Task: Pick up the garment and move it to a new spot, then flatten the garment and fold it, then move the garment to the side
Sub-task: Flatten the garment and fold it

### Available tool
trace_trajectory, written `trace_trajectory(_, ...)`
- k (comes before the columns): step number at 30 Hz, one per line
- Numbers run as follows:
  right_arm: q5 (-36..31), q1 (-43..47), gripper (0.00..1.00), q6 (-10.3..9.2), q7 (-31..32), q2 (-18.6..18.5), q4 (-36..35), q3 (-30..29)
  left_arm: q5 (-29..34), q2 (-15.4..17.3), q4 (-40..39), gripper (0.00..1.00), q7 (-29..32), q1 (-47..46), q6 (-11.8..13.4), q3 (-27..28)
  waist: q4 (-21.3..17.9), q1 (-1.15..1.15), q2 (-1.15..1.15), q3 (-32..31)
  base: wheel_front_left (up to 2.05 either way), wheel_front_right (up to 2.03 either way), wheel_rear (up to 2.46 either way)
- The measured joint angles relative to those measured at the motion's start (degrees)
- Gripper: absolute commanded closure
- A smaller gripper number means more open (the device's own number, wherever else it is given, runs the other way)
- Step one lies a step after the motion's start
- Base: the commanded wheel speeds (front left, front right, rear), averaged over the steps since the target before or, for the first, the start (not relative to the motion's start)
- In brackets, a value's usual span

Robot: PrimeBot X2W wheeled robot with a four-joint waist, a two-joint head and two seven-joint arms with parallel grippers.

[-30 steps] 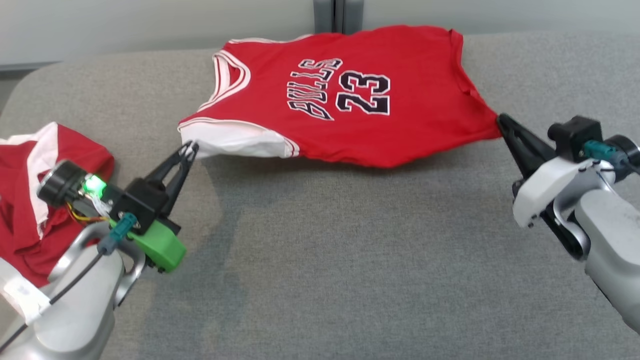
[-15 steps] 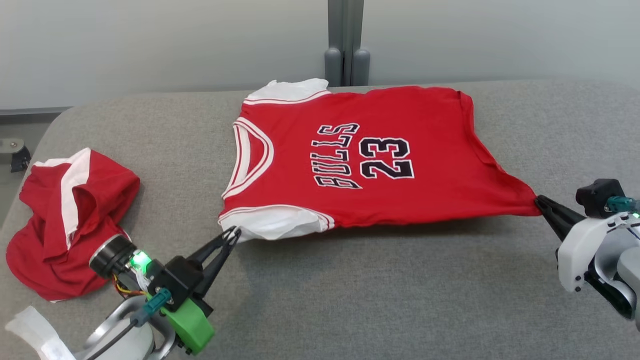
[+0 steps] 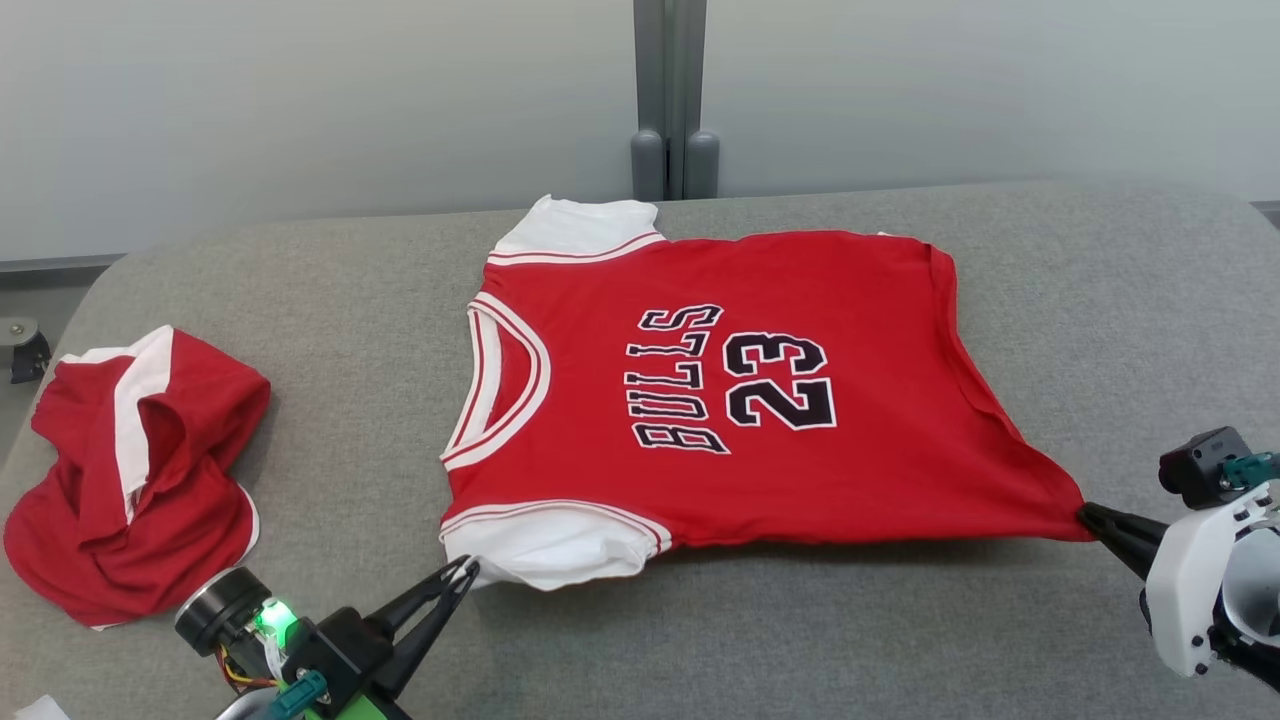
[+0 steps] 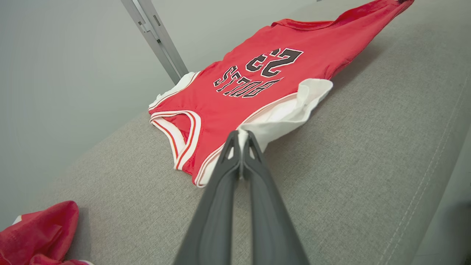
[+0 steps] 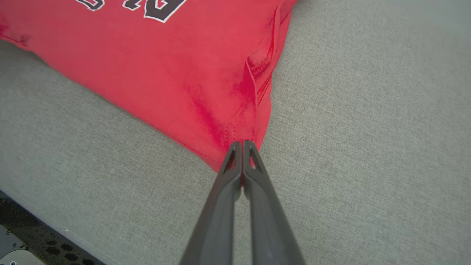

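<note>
Grey cushion (image 3: 300,280): jersey (image 3: 850,320), collar (image 3: 500,390) left; left fingers (image 4: 217,206) pinch sleeve (image 3: 560,545), right fingers (image 5: 220,206) seemingly hem (image 3: 1050,505).

the jersey (image 3: 760,400) is red, with white sleeves, red-and-white striped trim at the neck and armholes, and black, white-edged "bulls" and "23" on the chest. left of the jersey, a crumpled garment (image 3: 130,470) is the same red with a white band. the padded surface (image 3: 700,640) under the jersey is heathered grey. the left gripper (image 3: 465,572) has black fingers; the right gripper (image 3: 1088,514) has black fingers and a white shell.
</note>
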Motion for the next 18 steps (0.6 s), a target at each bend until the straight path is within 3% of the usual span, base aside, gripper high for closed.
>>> trace_trajectory(7, 1.4, -5.1, 1.00, 0.00, 1.5, -0.9, -1.1, 0.1, -0.3, -0.1, 0.2, 1.00, 1.0, -3.3, 0.4, 0.9, -0.4, 0.00, 0.00, 2.4, 0.00, 0.00, 0.00)
trace_trajectory(18, 0.1, -16.4, 1.00, 0.00, 5.3, 3.0, 3.9, 0.4, 1.2, -2.2, 8.0, 1.00, 1.0, -17.2, 0.3, 2.5, -1.2, 0.00, 0.00, 9.9, 0.00, 0.00, 0.00)
